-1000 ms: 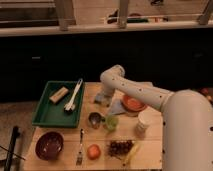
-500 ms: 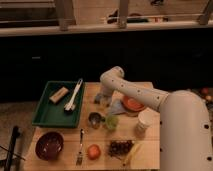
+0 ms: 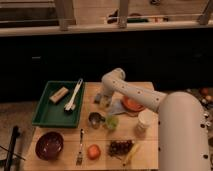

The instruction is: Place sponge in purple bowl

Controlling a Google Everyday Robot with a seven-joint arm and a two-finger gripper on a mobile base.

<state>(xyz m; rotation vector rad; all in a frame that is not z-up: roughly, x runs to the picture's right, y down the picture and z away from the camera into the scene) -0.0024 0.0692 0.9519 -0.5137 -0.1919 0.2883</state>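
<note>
The purple bowl [image 3: 49, 145] stands empty at the front left corner of the wooden table, dark and glossy inside. My gripper [image 3: 102, 98] hangs low over the table's back middle, just right of the green tray, at the end of the white arm that reaches in from the right. It is far from the bowl. I cannot make out the sponge; the gripper covers the spot below it. A pale grey-blue cloth [image 3: 116, 106] lies just right of the gripper.
The green tray [image 3: 44, 112] holds a tan block [image 3: 59, 94] and a white brush [image 3: 74, 95]. An orange bowl [image 3: 133, 104], metal cup [image 3: 95, 119], green item [image 3: 111, 121], white cup [image 3: 145, 121], fork [image 3: 80, 147], orange fruit [image 3: 93, 151] and grapes [image 3: 120, 147] crowd the table.
The arm and gripper have barely shifted over the same spot at the table's back middle. Nothing else has moved.
</note>
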